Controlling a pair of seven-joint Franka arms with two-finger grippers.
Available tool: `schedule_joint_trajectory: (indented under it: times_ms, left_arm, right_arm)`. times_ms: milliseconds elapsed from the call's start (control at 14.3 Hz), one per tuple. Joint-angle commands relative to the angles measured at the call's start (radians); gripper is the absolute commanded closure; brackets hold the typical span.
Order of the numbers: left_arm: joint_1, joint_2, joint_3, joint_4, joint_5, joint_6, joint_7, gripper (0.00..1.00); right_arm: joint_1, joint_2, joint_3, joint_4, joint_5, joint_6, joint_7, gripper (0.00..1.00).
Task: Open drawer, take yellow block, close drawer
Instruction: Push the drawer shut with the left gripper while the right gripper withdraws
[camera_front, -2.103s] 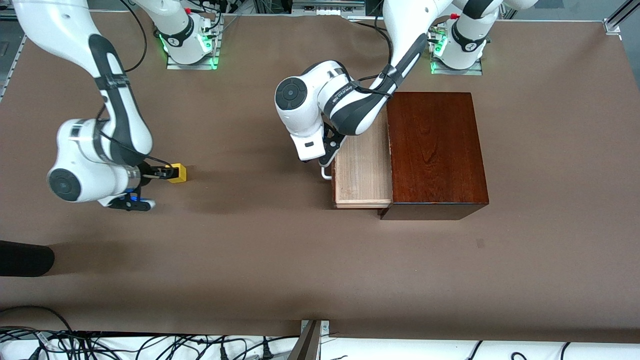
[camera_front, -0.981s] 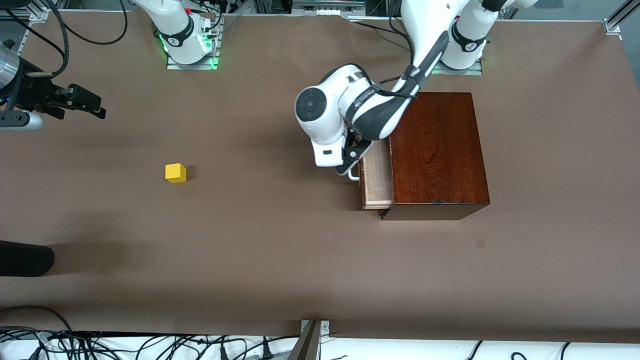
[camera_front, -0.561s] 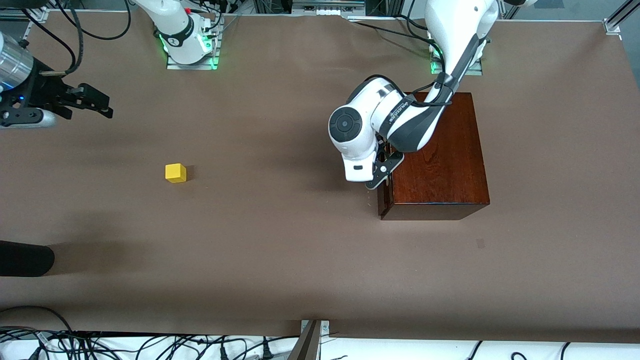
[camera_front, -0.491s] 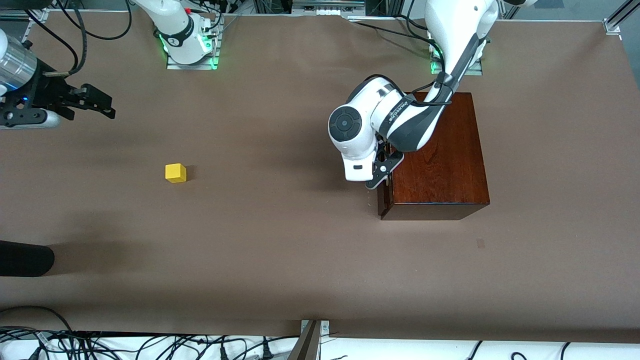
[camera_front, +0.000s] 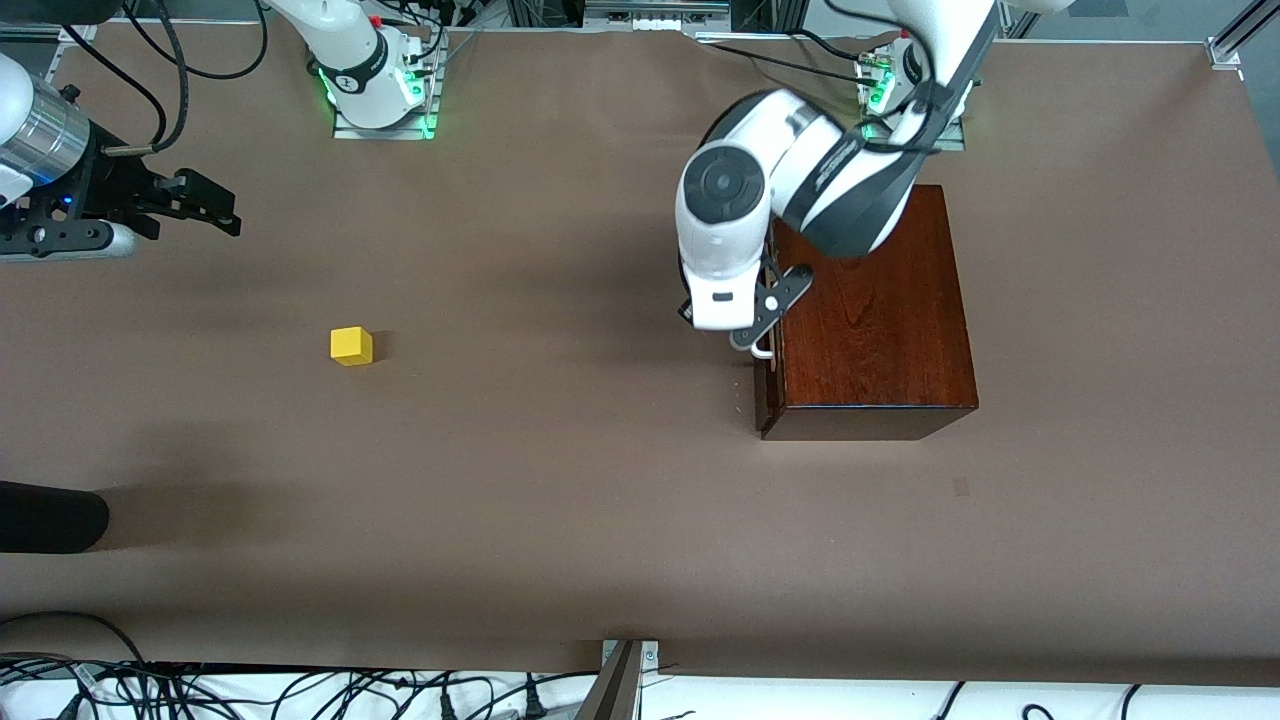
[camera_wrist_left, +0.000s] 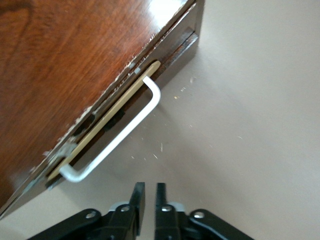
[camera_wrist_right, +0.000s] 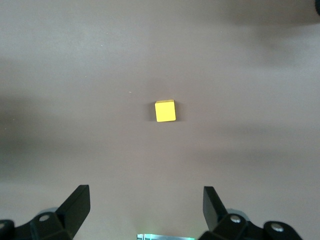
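The pale-wood drawer (camera_front: 768, 372) with its white bar handle (camera_wrist_left: 117, 139) sits pushed into the glossy mahogany box (camera_front: 868, 300), and the small yellow cube (camera_front: 351, 346) lies on the brown worktop (camera_front: 560, 500), well apart at the box's nine o'clock. By my reading, everything is done.

The left hand (camera_wrist_left: 148, 192) hovers just off the handle, fingers nearly together, empty. The right hand (camera_wrist_right: 145, 200) hangs spread wide above the cube.

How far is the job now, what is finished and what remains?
Almost finished. The yellow block lies out on the table, toward the right arm's end. The drawer sits pushed into the box. The left claw hangs off the handle, holding nothing. The right claw waits open above the block. Nothing visible remains.
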Motion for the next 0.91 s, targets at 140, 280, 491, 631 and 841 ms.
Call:
schedule_joint_trajectory:
  times_ms: [140, 280, 491, 631, 841]
  left_arm:
    - [0.107, -0.143, -0.056, -0.03, -0.04, -0.036, 0.192, 0.0]
    - [0.17, -0.197, -0.057, -0.036, -0.074, -0.091, 0.32, 0.0]
    - [0.262, -0.287, -0.057, -0.079, -0.077, -0.153, 0.575, 0.0]
    - [0.32, -0.35, -0.055, -0.117, -0.077, -0.191, 0.755, 0.0]
    - [0.382, -0.415, -0.014, -0.143, -0.075, -0.251, 0.973, 0.0]
  right_arm:
    - [0.0, -0.01, -0.004, -0.013, -0.014, -0.022, 0.005, 0.0]
    - [-0.002, -0.013, -0.007, -0.008, -0.016, -0.033, 0.005, 0.0]
    - [-0.003, -0.013, -0.025, -0.003, -0.014, -0.046, 0.005, 0.0]
    - [-0.005, -0.013, -0.039, -0.002, -0.013, -0.053, 0.019, 0.0]
    - [-0.005, -0.011, -0.041, 0.006, -0.014, -0.053, 0.027, 0.0]
